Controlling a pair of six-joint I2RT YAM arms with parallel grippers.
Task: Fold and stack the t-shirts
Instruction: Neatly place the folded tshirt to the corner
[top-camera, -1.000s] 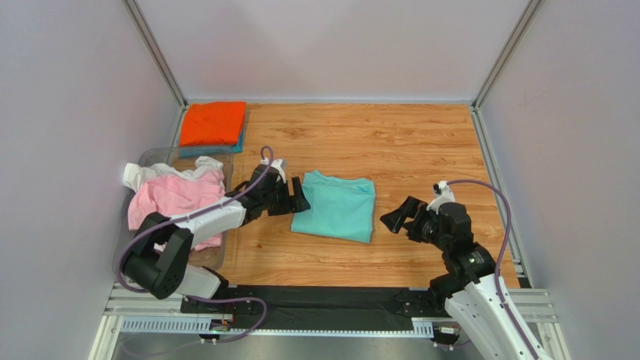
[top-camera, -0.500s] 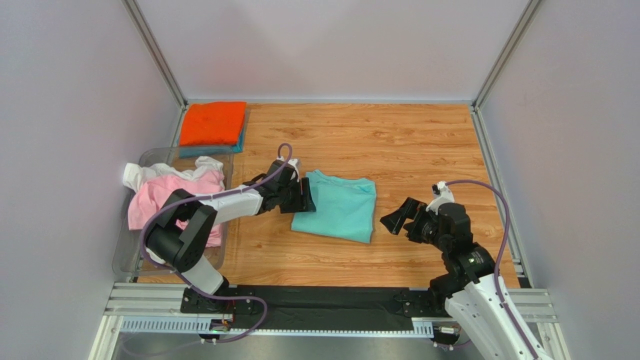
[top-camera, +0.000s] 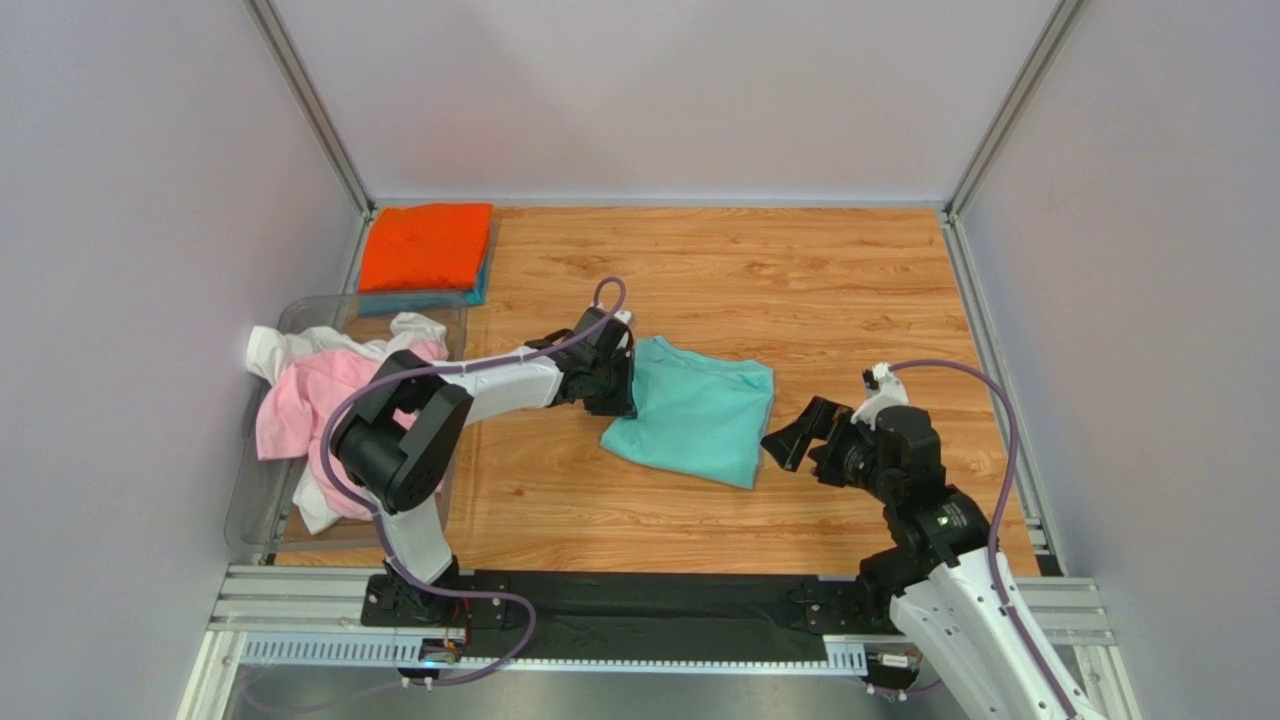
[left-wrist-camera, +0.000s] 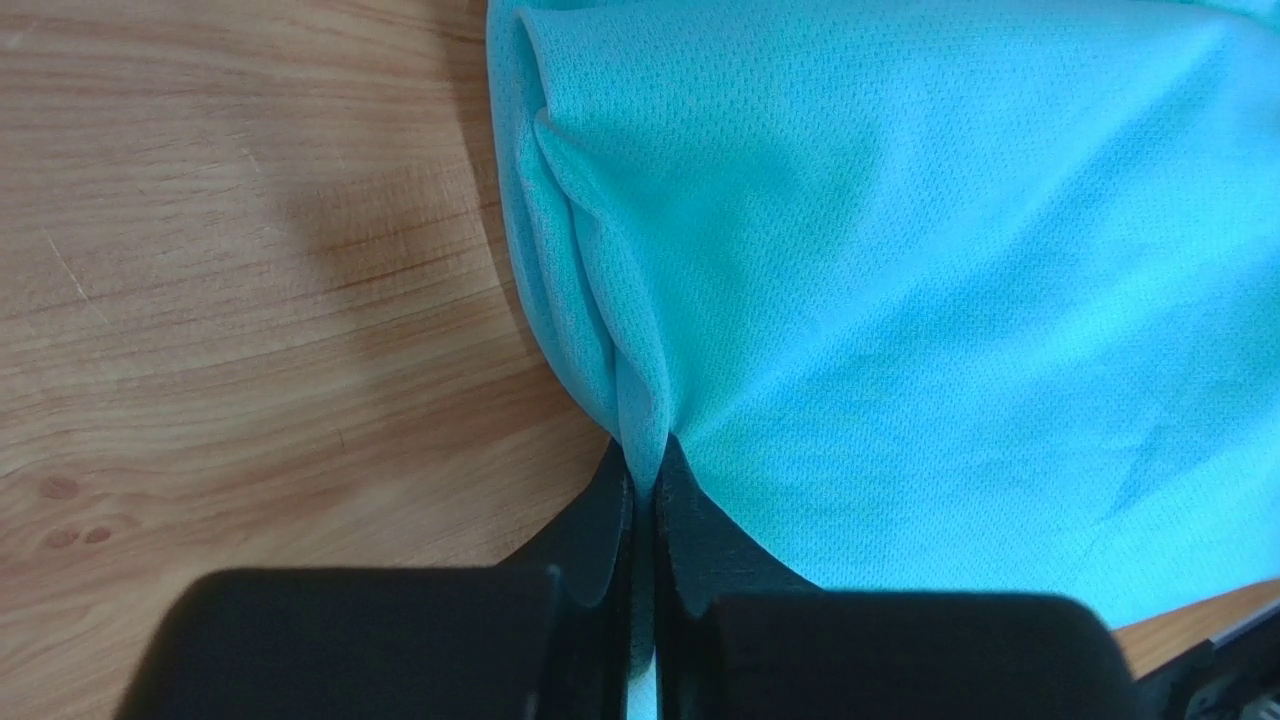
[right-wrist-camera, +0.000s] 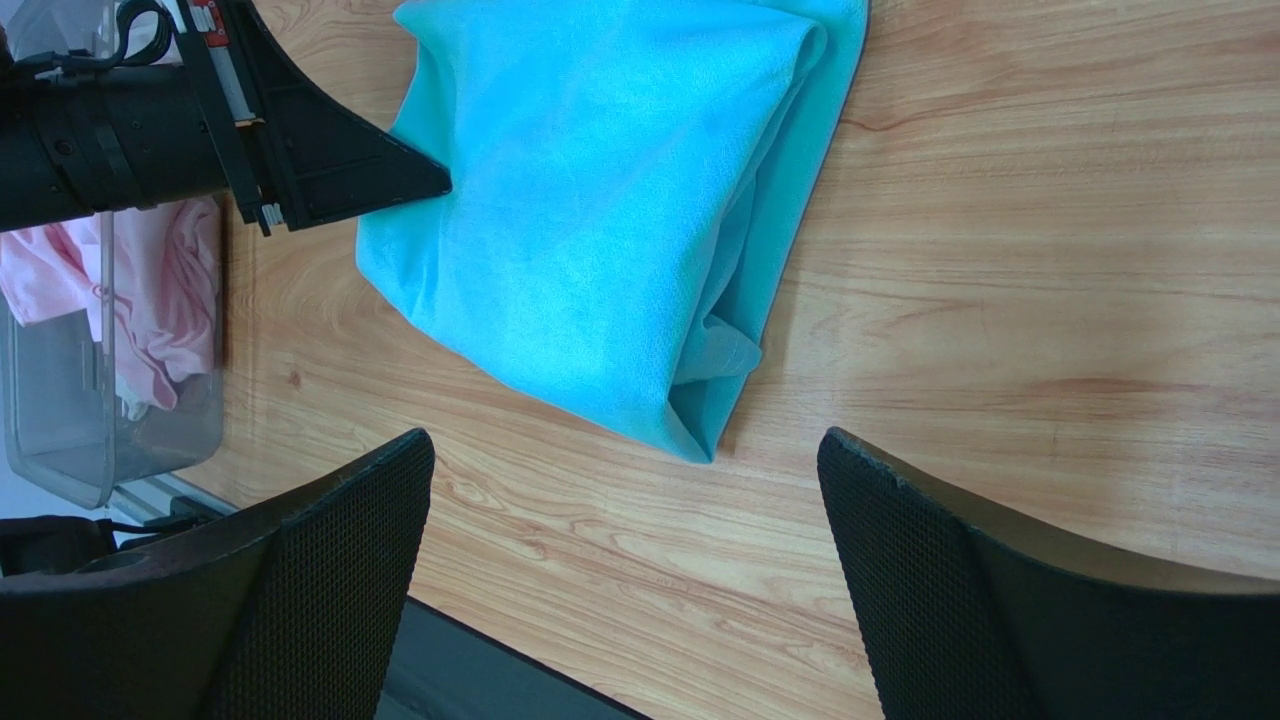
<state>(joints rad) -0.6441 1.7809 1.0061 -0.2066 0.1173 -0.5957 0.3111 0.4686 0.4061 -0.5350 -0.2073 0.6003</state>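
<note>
A folded mint-green t-shirt (top-camera: 694, 413) lies mid-table. My left gripper (top-camera: 624, 375) is shut on its left edge. In the left wrist view the black fingertips (left-wrist-camera: 646, 465) pinch a raised ridge of the mint fabric (left-wrist-camera: 932, 300). My right gripper (top-camera: 792, 435) stands open just off the shirt's near right corner, touching nothing. In the right wrist view its pads (right-wrist-camera: 624, 495) are wide apart over bare wood below the shirt (right-wrist-camera: 601, 210). An orange t-shirt (top-camera: 427, 245) lies folded on a teal-blue one (top-camera: 394, 300) at the back left.
A clear plastic bin (top-camera: 263, 495) at the left edge holds a crumpled pink t-shirt (top-camera: 301, 405) and a white one (top-camera: 278, 353). Grey walls enclose the wooden table (top-camera: 842, 285) on three sides. A black strip (top-camera: 631, 600) runs along the near edge.
My left gripper moved right onto the mint-green shirt's left edge and shut on it. The shirt slid slightly right and its edge bunched. The right gripper barely moved.
</note>
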